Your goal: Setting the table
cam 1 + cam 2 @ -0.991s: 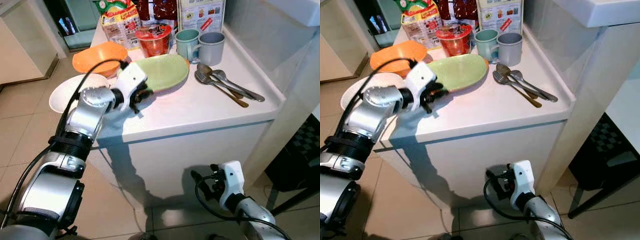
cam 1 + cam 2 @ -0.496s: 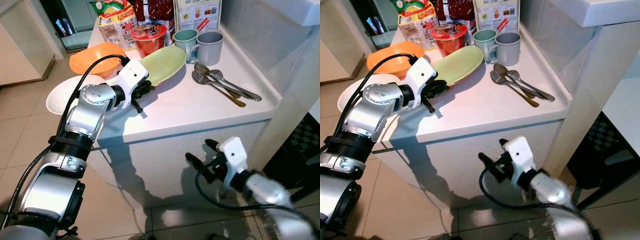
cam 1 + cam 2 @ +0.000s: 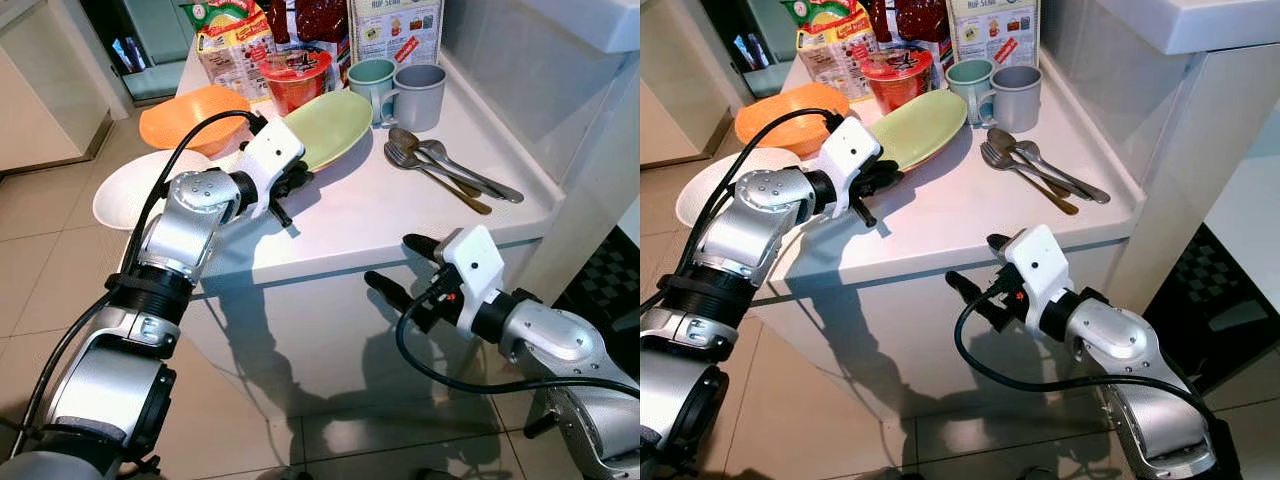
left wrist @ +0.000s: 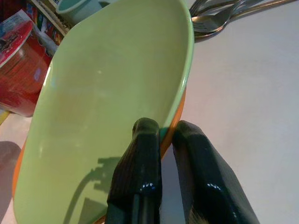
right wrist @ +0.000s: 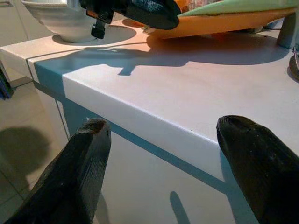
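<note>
The left end effector [image 4: 161,140] pinches the near rim of a green oval plate [image 3: 330,128], one finger above and one below; its silver arm reaches forward, elbow bent, over the white surface [image 3: 380,215]. The plate is tilted, its long axis running away toward two mugs [image 3: 400,90], and it rests on an orange plate [image 4: 174,123] beneath. The right end effector [image 3: 395,270] hovers below the surface's front edge, fingers spread wide — holding nothing. Spoons and a fork [image 3: 445,170] lie near the mugs. Package print is unreadable.
</note>
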Robot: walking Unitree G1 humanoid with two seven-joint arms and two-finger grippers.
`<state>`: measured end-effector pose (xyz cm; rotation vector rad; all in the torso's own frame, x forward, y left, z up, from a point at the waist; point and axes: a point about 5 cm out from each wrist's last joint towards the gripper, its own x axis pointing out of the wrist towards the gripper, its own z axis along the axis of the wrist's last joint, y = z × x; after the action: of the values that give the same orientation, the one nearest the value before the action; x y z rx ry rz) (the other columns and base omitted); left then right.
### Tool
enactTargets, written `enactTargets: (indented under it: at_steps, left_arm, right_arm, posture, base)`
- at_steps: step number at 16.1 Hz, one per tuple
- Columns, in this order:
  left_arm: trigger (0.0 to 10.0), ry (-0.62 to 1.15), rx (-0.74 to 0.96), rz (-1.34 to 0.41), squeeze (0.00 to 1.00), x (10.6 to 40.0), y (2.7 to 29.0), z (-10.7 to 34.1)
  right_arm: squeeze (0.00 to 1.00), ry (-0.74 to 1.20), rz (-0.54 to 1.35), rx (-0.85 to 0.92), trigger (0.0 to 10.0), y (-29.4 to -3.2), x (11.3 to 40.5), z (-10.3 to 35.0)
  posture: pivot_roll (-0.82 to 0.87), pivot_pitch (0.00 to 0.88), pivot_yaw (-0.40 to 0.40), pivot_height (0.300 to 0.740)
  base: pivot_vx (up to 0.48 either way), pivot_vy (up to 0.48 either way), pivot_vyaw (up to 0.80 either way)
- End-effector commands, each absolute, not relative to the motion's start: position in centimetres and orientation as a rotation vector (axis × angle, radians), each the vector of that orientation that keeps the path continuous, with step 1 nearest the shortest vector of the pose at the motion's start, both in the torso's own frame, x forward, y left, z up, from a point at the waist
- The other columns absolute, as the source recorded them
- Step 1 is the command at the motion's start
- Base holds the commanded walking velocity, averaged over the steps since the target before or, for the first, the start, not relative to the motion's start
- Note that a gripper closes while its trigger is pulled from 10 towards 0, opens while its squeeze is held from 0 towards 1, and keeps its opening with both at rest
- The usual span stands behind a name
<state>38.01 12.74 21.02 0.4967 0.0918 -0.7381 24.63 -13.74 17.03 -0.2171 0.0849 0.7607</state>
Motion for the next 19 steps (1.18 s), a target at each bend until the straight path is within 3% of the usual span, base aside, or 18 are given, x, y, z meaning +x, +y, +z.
enactTargets:
  at_steps: [1, 8, 13, 15, 19]
  left_arm:
    - [10.0, 0.139, 0.484, -0.712, 0.00, 37.9, 13.5, 20.0]
    - [10.0, 0.227, 0.486, -0.742, 0.00, 36.5, 13.6, 16.4]
    - [10.0, 0.192, 0.453, -0.781, 0.00, 35.8, 12.7, 17.2]
    - [10.0, 0.194, 0.466, -0.883, 0.00, 34.8, 12.5, 17.6]
    - [10.0, 0.128, 0.542, -0.818, 0.00, 35.0, 13.1, 17.9]
  right_arm:
    - [0.00, 0.062, 0.789, -0.214, 10.0, -13.2, 24.5, 17.9]
    - [0.00, 0.040, 0.776, -0.179, 10.0, -13.0, 24.7, 19.6]
    - [0.00, 0.079, 0.761, -0.162, 10.0, -13.2, 24.7, 18.9]
    - [0.00, 0.086, 0.756, -0.158, 10.0, -13.2, 24.7, 18.7]
    - [0.00, 0.098, 0.750, -0.150, 10.0, -13.3, 24.7, 18.5]
  posture:
    - [0.01, 0.048, 0.140, 0.740]
    - [0.00, 0.035, 0.132, 0.740]
    - [0.01, 0.030, 0.126, 0.740]
    - [0.01, 0.033, 0.129, 0.740]
    - [0.01, 0.038, 0.131, 0.740]
  base:
    - [0.000, 0.000, 0.00]
    - [0.000, 0.000, 0.00]
    - [0.000, 0.000, 0.00]
    - [0.000, 0.000, 0.00]
    - [0.000, 0.000, 0.00]
